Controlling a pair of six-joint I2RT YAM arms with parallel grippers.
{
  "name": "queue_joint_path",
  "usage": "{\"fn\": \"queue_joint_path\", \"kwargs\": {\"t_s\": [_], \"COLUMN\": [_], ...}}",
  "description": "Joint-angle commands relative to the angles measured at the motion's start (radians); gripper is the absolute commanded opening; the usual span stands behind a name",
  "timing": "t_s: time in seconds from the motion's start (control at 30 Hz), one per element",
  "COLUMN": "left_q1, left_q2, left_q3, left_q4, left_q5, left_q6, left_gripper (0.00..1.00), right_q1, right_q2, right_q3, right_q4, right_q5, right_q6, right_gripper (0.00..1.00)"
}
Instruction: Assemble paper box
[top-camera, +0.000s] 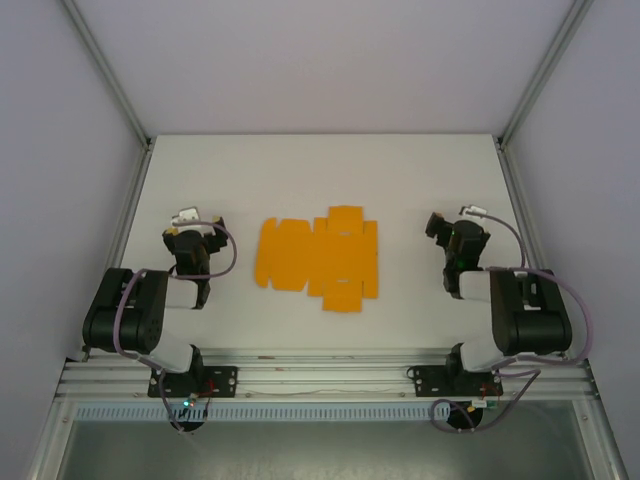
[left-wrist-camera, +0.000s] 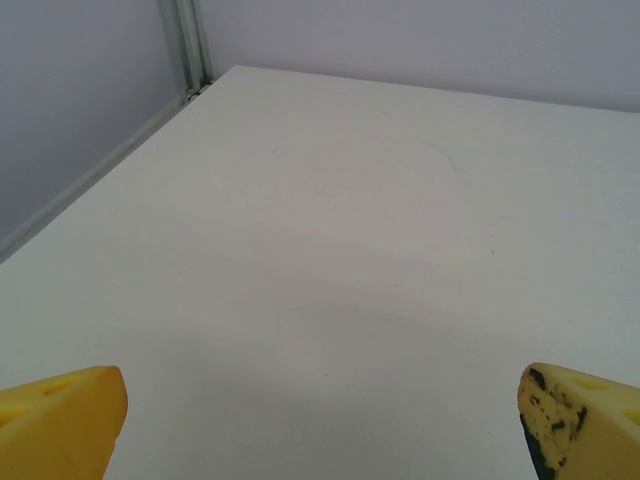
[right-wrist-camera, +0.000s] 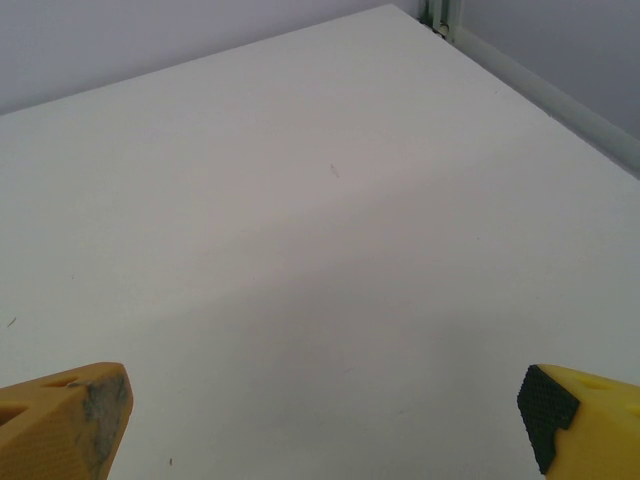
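The white table (top-camera: 300, 180) is the largest thing, and the paper box lies about at its middle. The left arm (top-camera: 135, 315) sits folded to the left of the paper box and the right arm (top-camera: 520, 310) to its right, both well apart from it and nearer the table's front edge. The paper box (top-camera: 318, 258) is a flat, unfolded sheet of bright orange card with its flaps spread out, touched by nothing. The left gripper (left-wrist-camera: 320, 425) hangs over bare table left of the paper box, its yellow fingers (left-wrist-camera: 60, 425) spread wide with nothing between them. The right gripper (right-wrist-camera: 320, 425), to the right of the paper box, likewise has its fingertips (right-wrist-camera: 65, 420) spread wide and empty.
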Motion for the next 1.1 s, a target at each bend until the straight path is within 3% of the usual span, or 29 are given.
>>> {"fn": "queue_joint_path", "kwargs": {"t_s": [0.0,0.1,0.2,0.33,0.4,0.5,0.6,0.73,0.9,1.07], "left_q1": [-0.006,-0.006,-0.009,-0.039,-0.072,-0.117,-0.149,-0.159,-0.168,-0.172], "left_q2": [-0.112,-0.248,-0.355,-0.381,-0.365,-0.316,-0.242,-0.144,-0.059,-0.015], "left_q3": [0.085,0.137,0.170,0.240,0.223,0.207,0.248,0.288,0.317,0.311], "left_q4": [-0.186,-0.374,-0.517,-0.722,-0.714,-0.678,-0.725,-0.730,-0.727,-0.712], "left_q5": [0.006,0.014,0.103,0.180,0.270,0.348,0.364,0.406,0.545,0.651], "left_q6": [0.011,-0.040,-0.133,-0.285,-0.349,-0.428,-0.431,-0.414,-0.398,-0.390], "left_gripper": [1.00,1.00,1.00,1.00,1.00,1.00,1.00,1.00,1.00,1.00], "right_q1": [-0.004,0.002,0.049,0.204,0.253,0.326,0.389,0.395,0.394,0.392], "right_q2": [-0.114,-0.227,-0.288,-0.281,-0.245,-0.160,-0.033,0.126,0.242,0.300], "right_q3": [0.077,0.151,0.247,0.396,0.437,0.460,0.504,0.539,0.526,0.484], "right_q4": [-0.168,-0.350,-0.551,-0.824,-0.889,-0.888,-0.893,-0.865,-0.858,-0.821], "right_q5": [0.006,-0.008,-0.028,-0.034,-0.166,-0.313,-0.380,-0.502,-0.503,-0.467], "right_q6": [0.006,0.036,0.059,0.174,0.278,0.380,0.388,0.418,0.432,0.428], "right_gripper": [1.00,1.00,0.98,0.89,0.80,0.70,0.65,0.56,0.48,0.47]}}
